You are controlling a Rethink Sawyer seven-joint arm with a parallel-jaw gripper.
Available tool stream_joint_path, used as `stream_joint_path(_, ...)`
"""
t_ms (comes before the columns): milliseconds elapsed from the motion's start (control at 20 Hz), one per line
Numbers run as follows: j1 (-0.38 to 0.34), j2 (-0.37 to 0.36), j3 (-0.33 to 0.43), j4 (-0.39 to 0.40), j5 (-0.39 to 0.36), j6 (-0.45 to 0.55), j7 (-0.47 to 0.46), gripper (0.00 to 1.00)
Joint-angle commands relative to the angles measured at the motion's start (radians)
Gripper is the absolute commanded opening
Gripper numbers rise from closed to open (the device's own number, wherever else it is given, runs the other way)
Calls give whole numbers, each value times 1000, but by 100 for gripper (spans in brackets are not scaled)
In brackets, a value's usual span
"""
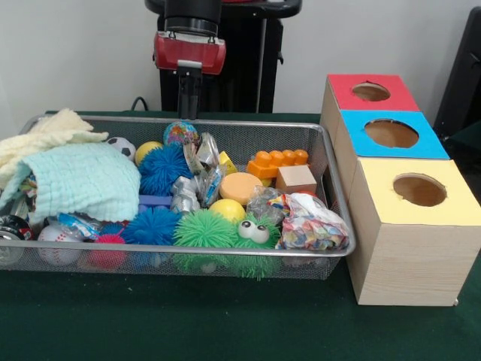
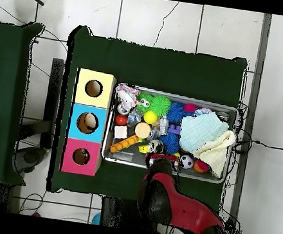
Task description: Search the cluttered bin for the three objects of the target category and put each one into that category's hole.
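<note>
While overhead hides it, front shows the gripper pressed together above the bin.

Even, bright indoor light; soft shadows fall on the green tabletop beneath the mesh bin; no strong glare.

A silvery wire-mesh metal bin sits on the matt dark green cloth of the worktop, holding soft waffle-textured cloths, spiky rubbery balls, crinkly glossy wrappers and smooth plastic bricks, beside pale wood-grain boxes with matt painted tops.
</note>
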Motion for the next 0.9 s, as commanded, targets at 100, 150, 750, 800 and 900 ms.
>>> stream_joint_path(100,-11,3,101,-12,-50,43,195,100)
stream_joint_path(150,-13,7,103,-13,-52,33,199,100)
stream_joint_path(750,20,49,94,-72,-25,7,202,100)
stream_joint_path(800,18,44,99,-76,-26,16,200,100)
stream_joint_path(900,4,27,122,-78,-32,42,197,100)
